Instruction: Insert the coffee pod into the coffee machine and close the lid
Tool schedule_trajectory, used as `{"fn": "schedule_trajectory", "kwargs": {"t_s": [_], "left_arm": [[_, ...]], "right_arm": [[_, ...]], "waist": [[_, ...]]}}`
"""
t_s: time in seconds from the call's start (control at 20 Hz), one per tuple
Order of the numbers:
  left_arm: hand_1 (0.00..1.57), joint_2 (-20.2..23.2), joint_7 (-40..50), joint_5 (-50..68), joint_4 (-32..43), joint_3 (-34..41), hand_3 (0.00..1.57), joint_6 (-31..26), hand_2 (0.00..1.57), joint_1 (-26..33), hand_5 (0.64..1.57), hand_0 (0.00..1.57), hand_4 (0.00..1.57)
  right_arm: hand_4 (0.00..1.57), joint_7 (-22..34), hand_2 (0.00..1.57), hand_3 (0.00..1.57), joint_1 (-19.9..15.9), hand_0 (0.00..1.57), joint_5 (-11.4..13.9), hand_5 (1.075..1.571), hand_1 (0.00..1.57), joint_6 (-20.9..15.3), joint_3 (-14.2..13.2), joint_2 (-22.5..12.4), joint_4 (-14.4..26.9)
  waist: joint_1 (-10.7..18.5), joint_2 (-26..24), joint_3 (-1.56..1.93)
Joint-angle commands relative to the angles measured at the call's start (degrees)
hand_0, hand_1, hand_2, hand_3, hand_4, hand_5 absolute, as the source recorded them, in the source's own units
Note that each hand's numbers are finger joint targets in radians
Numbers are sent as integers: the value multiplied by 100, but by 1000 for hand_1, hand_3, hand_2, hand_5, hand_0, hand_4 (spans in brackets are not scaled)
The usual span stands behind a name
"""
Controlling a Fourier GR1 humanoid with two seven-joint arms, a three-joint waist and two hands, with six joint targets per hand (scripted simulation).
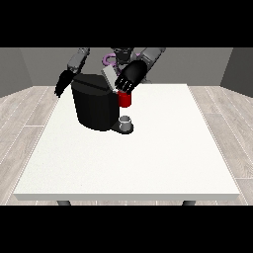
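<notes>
**Black machine, raised lid, one hand at the red thing**

Black is what you see most of: the coffee machine (94,106) sits on the white desk (148,163), toward its far side. Its grey lid (107,76) stands tilted up at the machine's top. Just beside the machine's front, a red thing at the machine (125,100) shows below the lid. Under that, on the machine's dark base, sits a small grey thing (126,120); you cannot tell whether it is the pod.

The hand at the view's right (131,76) hangs over the machine's top edge, just above the red thing, its fingers spread and fairly straight, holding nothing you can see. The hand at the view's left (63,82) hangs beside the machine's far side, partly hidden behind it; how its fingers lie cannot be told.
</notes>
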Motion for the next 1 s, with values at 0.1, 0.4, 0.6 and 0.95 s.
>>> {"fn": "schedule_trajectory", "kwargs": {"t_s": [0.1, 0.4, 0.6, 0.95], "left_arm": [[1269, -149, 279, -175, -29, -53, 1176, 339, 1275, -130, 1571, 1269, 171], [1173, 35, -350, -584, -81, -464, 1066, 468, 1194, 249, 1571, 1173, 0], [1135, 371, -589, -550, 153, -307, 998, 372, 1146, 163, 1571, 1135, 0], [1150, 312, -419, -436, 24, -40, 953, 650, 1145, -303, 1571, 1150, 0]], "right_arm": [[0, -90, 0, 0, 33, 0, 28, 1571, 0, -18, 3, -1, 62], [0, -91, 0, 0, 274, 0, 8, 1571, 0, 18, 41, 24, -14], [0, 241, 0, 0, -35, 0, 148, 1571, 0, -164, 123, 62, -283], [144, -302, 0, 0, -44, 0, 48, 1571, 0, 35, 95, 13, -44]], "waist": [[-109, -6, 1], [-50, -4, -1], [-33, 140, -4], [-205, 525, 1]]}}
